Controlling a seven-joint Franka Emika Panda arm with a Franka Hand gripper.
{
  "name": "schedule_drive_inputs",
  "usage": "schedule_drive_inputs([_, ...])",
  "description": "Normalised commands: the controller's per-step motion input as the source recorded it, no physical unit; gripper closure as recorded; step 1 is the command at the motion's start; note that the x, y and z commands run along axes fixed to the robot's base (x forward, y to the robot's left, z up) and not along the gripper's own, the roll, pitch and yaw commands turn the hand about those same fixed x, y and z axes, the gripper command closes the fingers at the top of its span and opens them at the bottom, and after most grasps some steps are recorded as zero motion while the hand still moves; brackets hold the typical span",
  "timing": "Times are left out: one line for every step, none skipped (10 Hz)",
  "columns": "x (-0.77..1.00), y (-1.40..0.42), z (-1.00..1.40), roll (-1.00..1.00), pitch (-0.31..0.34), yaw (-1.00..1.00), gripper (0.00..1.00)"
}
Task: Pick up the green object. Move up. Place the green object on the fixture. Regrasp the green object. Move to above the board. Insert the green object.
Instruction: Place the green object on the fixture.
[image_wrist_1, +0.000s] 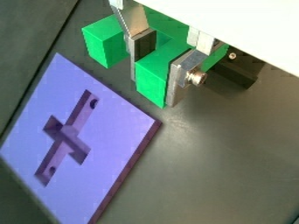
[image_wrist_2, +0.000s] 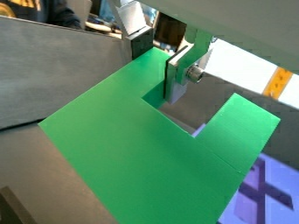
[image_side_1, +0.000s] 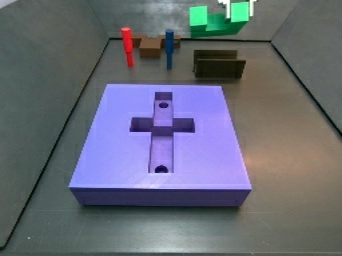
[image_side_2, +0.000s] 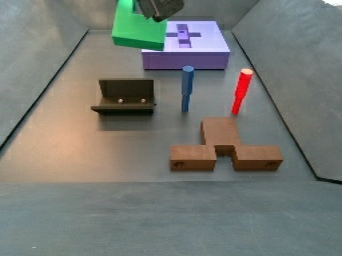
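The green object (image_wrist_1: 149, 79) is a bright green U-shaped piece, held in the air with one of its arms between the silver fingers of my gripper (image_wrist_1: 159, 59), which is shut on it. Both side views show the green object (image_side_1: 211, 20) (image_side_2: 136, 27) raised well above the floor. My gripper (image_side_2: 162, 9) is largely cut off by the frame edge. The lavender board (image_side_1: 167, 140) (image_side_2: 189, 45) with its cross-shaped recess (image_wrist_1: 68, 133) lies flat below and to one side. The dark fixture (image_side_1: 219, 65) (image_side_2: 124, 97) stands empty on the floor.
A red peg (image_side_2: 243, 90) and a blue peg (image_side_2: 187, 88) stand upright near the fixture. An orange-brown block (image_side_2: 225, 152) lies beside them. Grey sloping walls (image_side_1: 54, 70) enclose the floor.
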Motion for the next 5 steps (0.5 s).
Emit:
schedule_drive_inputs([0.79, 0.27, -0.01, -0.65, 0.326, 0.0, 1.0])
schedule_drive_inputs([0.79, 0.41, 0.0, -0.52, 0.271, 0.0, 1.0])
schedule_drive_inputs([0.73, 0.41, -0.08, -0.47, 0.123, 0.04, 1.0])
schedule_drive_inputs([0.74, 0.41, -0.17, -0.52, 0.074, 0.04, 1.0])
schedule_drive_inputs([0.65, 0.38, -0.15, -0.45, 0.091, 0.12, 1.0])
